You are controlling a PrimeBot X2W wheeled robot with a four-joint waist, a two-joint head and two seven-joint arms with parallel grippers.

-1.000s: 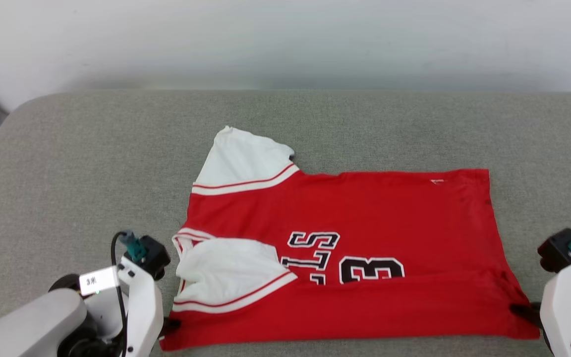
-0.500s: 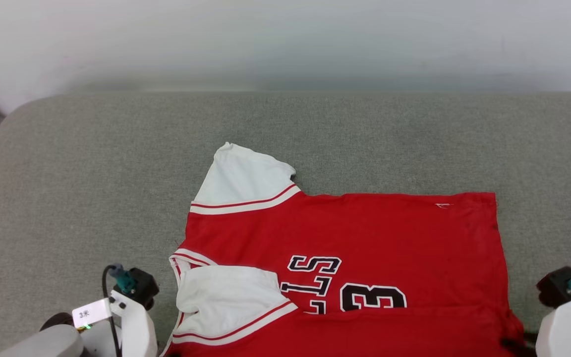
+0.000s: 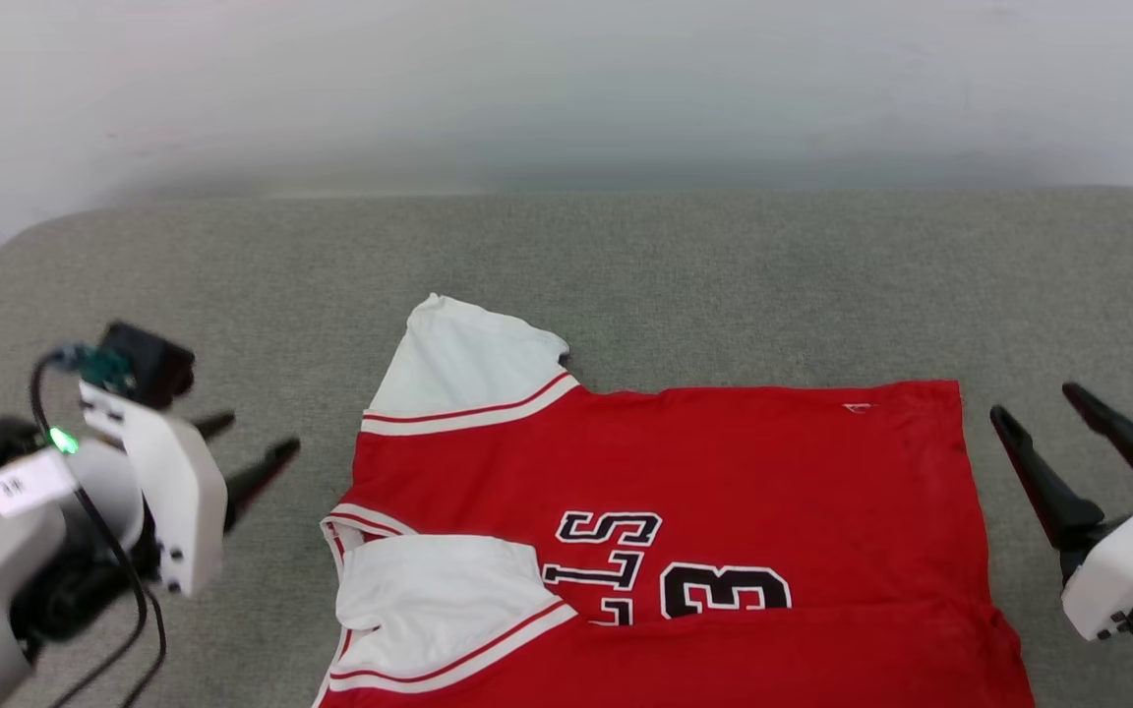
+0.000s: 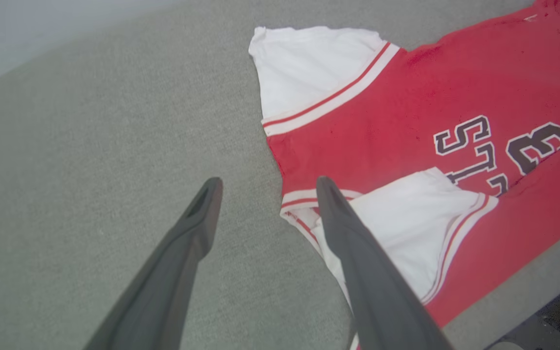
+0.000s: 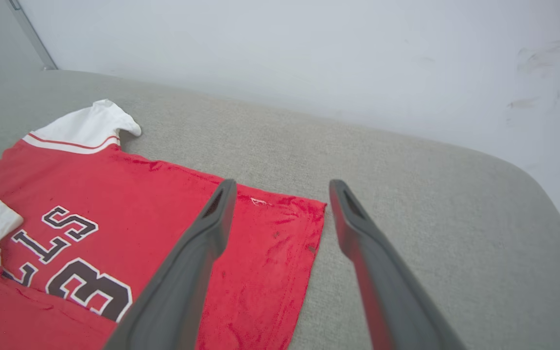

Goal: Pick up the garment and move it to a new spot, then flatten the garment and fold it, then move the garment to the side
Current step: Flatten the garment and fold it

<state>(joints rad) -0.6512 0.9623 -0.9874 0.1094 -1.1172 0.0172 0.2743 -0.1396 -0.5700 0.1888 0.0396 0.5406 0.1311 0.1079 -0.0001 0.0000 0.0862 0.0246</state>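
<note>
we see the garment (image 3: 724, 462) lying flat on the grey fabric-covered surface (image 3: 626, 256), toward its near edge and between our two arms. it is bright red, with its long side running across the head view. the near long edge is folded up over the body, and the fold cuts through the black, white-outlined lettering (image 3: 724, 572). one white sleeve (image 3: 468, 364) with striped trim sticks out toward the far side at the left end. the other sleeve (image 3: 439, 600) lies folded on top of the red cloth, beside the striped collar (image 3: 355, 519). a small white label (image 3: 862, 407) sits near the far right corner.

the left jaws stand wide apart and hold nothing. their dark fingers (image 3: 257, 479) hang over bare surface just left of the garment, apart from it in the head view. in the left wrist view one finger (image 4: 190, 243) lies over grey fabric, and the other crosses in front of the collar and near sleeve.

the right jaws are wide too, and empty. their fingers (image 3: 1043, 477) rise beside the garment's right edge, with a strip of surface between. in the right wrist view one finger (image 5: 202, 243) crosses in front of the garment's (image 5: 129, 189) corner. a pale wall (image 3: 566, 88) rises behind the surface.
</note>
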